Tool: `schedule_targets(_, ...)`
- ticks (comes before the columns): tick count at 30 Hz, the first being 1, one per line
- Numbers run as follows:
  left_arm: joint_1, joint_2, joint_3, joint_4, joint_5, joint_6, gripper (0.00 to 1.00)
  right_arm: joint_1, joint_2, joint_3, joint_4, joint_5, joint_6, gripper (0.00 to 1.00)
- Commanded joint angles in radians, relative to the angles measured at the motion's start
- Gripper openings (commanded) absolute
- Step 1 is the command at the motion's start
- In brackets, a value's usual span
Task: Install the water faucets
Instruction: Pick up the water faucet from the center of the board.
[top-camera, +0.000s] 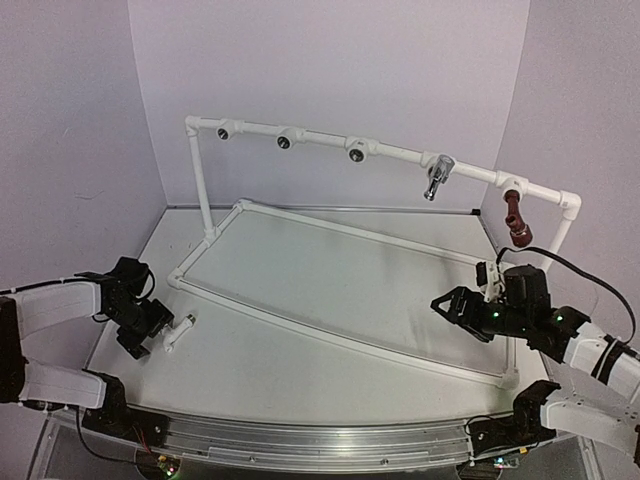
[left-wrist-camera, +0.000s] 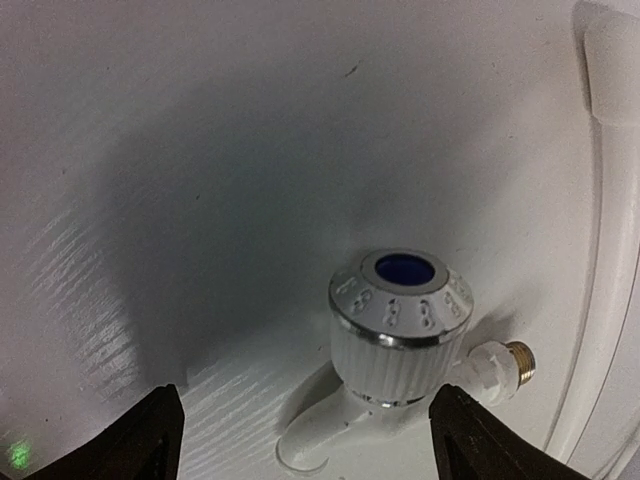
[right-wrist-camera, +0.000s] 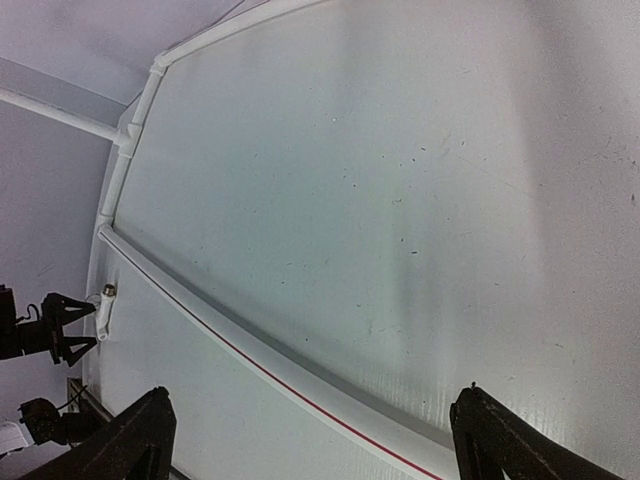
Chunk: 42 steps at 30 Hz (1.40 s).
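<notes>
A white plastic faucet lies on the table at the near left. In the left wrist view its ribbed knob with a blue cap sits ahead of my left gripper's black fingers, which stand wide without touching it. The left gripper is open. A shiny silver faucet and a dark red-brown faucet hang from the frame's top rail at the right. My right gripper hovers open over the table at the right with nothing between its fingers.
The white PVC pipe frame stands across the table, its base pipe running under the right gripper. Three tee sockets with dark holes show on the top rail at the left. Purple walls close in the back and sides.
</notes>
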<state>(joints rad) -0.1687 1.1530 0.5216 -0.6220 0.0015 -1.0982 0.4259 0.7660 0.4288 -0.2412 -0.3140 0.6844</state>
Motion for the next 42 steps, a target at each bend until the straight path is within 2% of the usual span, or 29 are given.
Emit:
schedule_targets(1, -0.001, 0.072, 0.055, 0.066, -0.090, 0.054, 0.92, 0.002, 0.004, -0.012, 0.078, -0.031, 0.013, 0.98)
schedule_targets(7, -0.001, 0.191, 0.053, 0.144, -0.072, 0.072, 0.87, 0.002, 0.014, -0.013, 0.105, -0.054, 0.016, 0.98)
schedule_targets(10, -0.001, 0.211, 0.051, 0.178, -0.061, 0.078, 0.77, 0.002, 0.029, -0.016, 0.112, -0.074, 0.020, 0.98)
schedule_targets(13, -0.001, 0.218, 0.056, 0.194, -0.067, 0.103, 0.63, 0.003, 0.022, -0.026, 0.121, -0.116, 0.028, 0.98)
schedule_targets(17, -0.004, 0.205, 0.056, 0.203, -0.067, 0.142, 0.36, 0.005, -0.061, -0.024, 0.056, -0.124, 0.058, 0.98)
schedule_targets(23, -0.011, 0.105, 0.033, 0.204, -0.019, 0.194, 0.11, 0.004, -0.215, 0.047, -0.149, -0.043, 0.073, 0.98)
schedule_targets(27, -0.030, -0.002, 0.040, 0.205, 0.117, 0.236, 0.00, 0.005, -0.288, 0.080, -0.216, -0.043, 0.049, 0.98)
schedule_targets(31, -0.157, -0.085, 0.134, 0.208, 0.161, 0.246, 0.00, 0.004, -0.363, 0.128, -0.237, -0.091, -0.068, 0.98)
schedule_targets(34, -0.324, -0.089, 0.252, 0.223, 0.128, 0.271, 0.00, 0.005, -0.395, 0.183, -0.236, -0.195, -0.161, 0.98)
schedule_targets(38, -0.538, -0.051, 0.414, 0.251, 0.029, 0.315, 0.00, 0.004, -0.376, 0.280, -0.224, -0.369, -0.216, 0.98)
schedule_targets(42, -0.745, 0.033, 0.550, 0.271, -0.112, 0.375, 0.00, 0.004, -0.319, 0.343, -0.193, -0.463, -0.209, 0.98)
